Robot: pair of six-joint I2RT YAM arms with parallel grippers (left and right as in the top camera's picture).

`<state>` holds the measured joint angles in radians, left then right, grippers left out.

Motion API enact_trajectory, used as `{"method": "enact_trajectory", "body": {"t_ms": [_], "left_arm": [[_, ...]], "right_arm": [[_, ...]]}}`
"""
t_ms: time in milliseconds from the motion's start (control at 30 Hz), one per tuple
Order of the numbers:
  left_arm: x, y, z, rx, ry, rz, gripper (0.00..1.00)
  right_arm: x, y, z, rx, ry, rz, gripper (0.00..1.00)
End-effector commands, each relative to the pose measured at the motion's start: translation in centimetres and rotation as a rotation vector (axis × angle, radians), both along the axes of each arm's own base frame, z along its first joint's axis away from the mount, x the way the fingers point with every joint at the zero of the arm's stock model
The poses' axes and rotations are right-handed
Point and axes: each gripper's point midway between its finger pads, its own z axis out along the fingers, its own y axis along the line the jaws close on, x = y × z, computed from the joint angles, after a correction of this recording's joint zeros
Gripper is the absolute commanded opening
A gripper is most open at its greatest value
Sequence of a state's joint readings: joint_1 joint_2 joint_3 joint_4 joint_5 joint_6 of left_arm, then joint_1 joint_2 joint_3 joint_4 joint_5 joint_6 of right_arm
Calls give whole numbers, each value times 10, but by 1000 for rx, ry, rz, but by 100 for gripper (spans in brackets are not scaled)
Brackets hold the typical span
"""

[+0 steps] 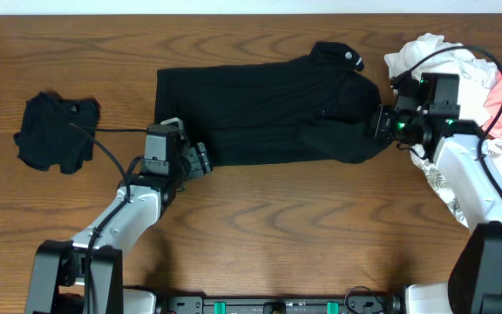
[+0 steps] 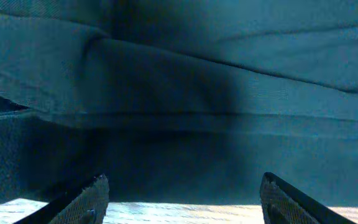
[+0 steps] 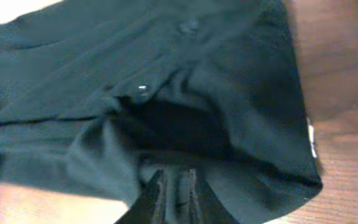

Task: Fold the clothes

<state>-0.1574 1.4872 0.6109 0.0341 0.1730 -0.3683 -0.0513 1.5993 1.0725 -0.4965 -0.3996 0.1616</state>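
Overhead: right jaws are shut and empty above the shirt's (image 1: pixel 268 105) right end, left jaws spread wide at its near edge. I'd get a grip with both first, then lift evenly.

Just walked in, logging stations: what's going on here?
Two robot arms are folding a black shirt spread across the table. The left gripper sits open at the shirt's near edge; the right gripper hovers shut and empty over its right end. A small dark garment lies at the left, and a pile of light clothes waits at the right.
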Motion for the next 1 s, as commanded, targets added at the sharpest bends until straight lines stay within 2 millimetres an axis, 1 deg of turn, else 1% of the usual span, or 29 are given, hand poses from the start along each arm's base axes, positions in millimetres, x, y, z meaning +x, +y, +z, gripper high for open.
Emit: {"method": "enact_trajectory", "body": {"t_ms": [0, 67, 167, 233, 300, 433, 533, 567, 667, 700, 800, 967], "left_arm": [[5, -3, 10, 5, -29, -22, 78], [3, -2, 9, 7, -20, -22, 78], [0, -2, 7, 10, -5, -22, 78], [-1, -2, 6, 10, -2, -22, 78], [-1, -2, 6, 10, -3, -22, 78], [-1, -2, 6, 10, -2, -22, 78], [-1, -2, 6, 10, -2, -22, 78], [-1, -2, 6, 10, -2, -22, 78], [-1, -2, 6, 10, 0, -22, 78], [-1, -2, 6, 10, 1, -22, 78], [-1, -2, 6, 10, 1, -22, 78], [-1, -2, 6, 10, 1, -22, 78]], "right_arm": [[-16, 17, 22, 23, -5, 128, 9], [-34, 20, 11, 13, 78, 148, 8], [-62, 17, -13, -25, 209, 139, 9], [-74, 17, -26, -31, 253, 140, 10], [-81, 17, -37, -29, 273, 142, 10], [-85, 19, -52, -17, 262, 144, 17], [-83, 19, -58, -17, 242, 143, 17], [-83, 20, -60, -17, 234, 143, 19], [-79, 21, -63, -17, 210, 141, 29], [-79, 22, -64, -17, 206, 144, 30], [-77, 26, -64, -20, 189, 156, 30], [-69, 36, -62, -15, 150, 162, 30]]}}
